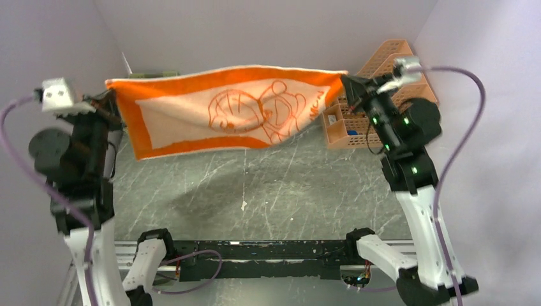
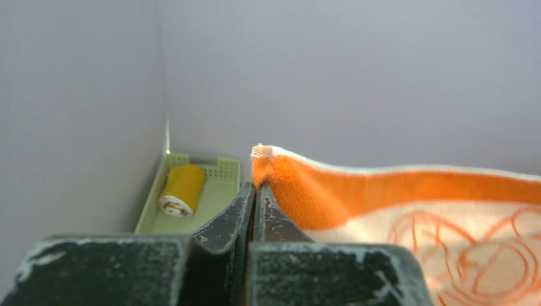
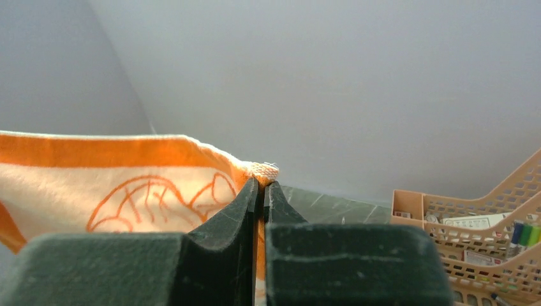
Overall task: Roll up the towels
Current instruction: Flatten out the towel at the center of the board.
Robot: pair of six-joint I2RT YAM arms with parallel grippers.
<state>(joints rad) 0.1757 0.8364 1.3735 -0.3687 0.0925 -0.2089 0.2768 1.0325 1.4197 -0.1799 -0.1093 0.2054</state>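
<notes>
Above the dark marbled table (image 1: pixel 268 185), well clear of its surface, the orange towel (image 1: pixel 223 111) hangs stretched out wide between the two arms. Its long top edge runs nearly level with a slight upward bow in the middle, and the lower edge dangles free, casting a soft shadow on the table below it. The face turned to the overhead camera shows a pale peach panel framed by a bright orange border, with an orange line-drawn cartoon figure and some lettering toward the towel's right end.

At the towel's upper left corner, the left gripper (image 2: pixel 256 188) has its jaws pressed together on the cloth, a small nub of hem poking out just past the tips. At the towel's upper right corner, the right gripper (image 3: pixel 261 185) pinches the cloth the same way, its jaws closed on the corner.

Beyond the towel's right end stands a peach plastic rack (image 3: pixel 485 210), with markers and small items in its compartments. Beyond the towel's left corner, against the back wall, lies a pale green basket (image 2: pixel 220 167), and inside it rests the mustard-yellow towel (image 2: pixel 182 189), rolled up.
</notes>
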